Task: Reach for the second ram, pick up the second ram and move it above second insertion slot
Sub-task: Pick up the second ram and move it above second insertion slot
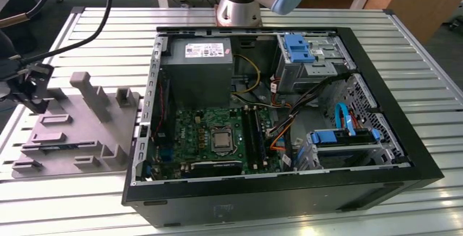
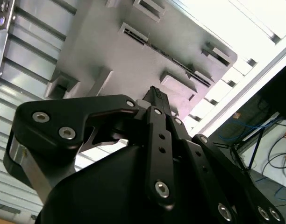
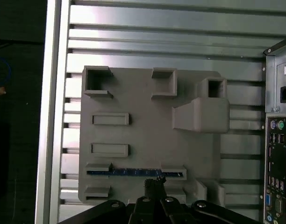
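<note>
Hazard: the second ram (image 3: 129,172) stands on edge in a narrow slot of the grey holder (image 3: 147,135) on the slatted surface (image 3: 157,46). A skewed approach would likely strike the slot walls or press on the board's top edge. The tool (image 3: 153,183) hangs well above the stick, its fingers drawn together and gripping nothing.

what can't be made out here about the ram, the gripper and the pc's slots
- second ram: first wrist view, edge-on in the gray fixture; slot walls hide its faces.
- gripper's exact height above the ram: same view, it overlaps the ram's edge; height gap unreadable.
- memory slots: exterior view, too small to tell filled from empty.
- part of the fixture: second wrist view, covered by the gripper's body.
</note>
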You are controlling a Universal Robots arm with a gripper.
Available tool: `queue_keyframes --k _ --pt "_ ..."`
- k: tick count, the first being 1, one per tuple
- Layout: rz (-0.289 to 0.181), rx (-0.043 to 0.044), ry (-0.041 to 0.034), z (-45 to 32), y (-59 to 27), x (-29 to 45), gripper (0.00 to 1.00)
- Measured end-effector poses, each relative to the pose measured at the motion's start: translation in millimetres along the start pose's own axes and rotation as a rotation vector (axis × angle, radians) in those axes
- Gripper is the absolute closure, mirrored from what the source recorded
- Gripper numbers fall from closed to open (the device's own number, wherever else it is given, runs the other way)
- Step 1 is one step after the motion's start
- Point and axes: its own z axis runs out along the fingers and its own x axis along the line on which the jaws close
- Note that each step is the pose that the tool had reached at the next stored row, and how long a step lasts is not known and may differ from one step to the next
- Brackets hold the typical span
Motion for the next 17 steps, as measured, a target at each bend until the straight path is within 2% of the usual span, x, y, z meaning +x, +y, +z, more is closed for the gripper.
queue_keyframes --k 17 --pt "-0.308 -0.0075 0.0138 11.2 -0.5 0.2 0.89"
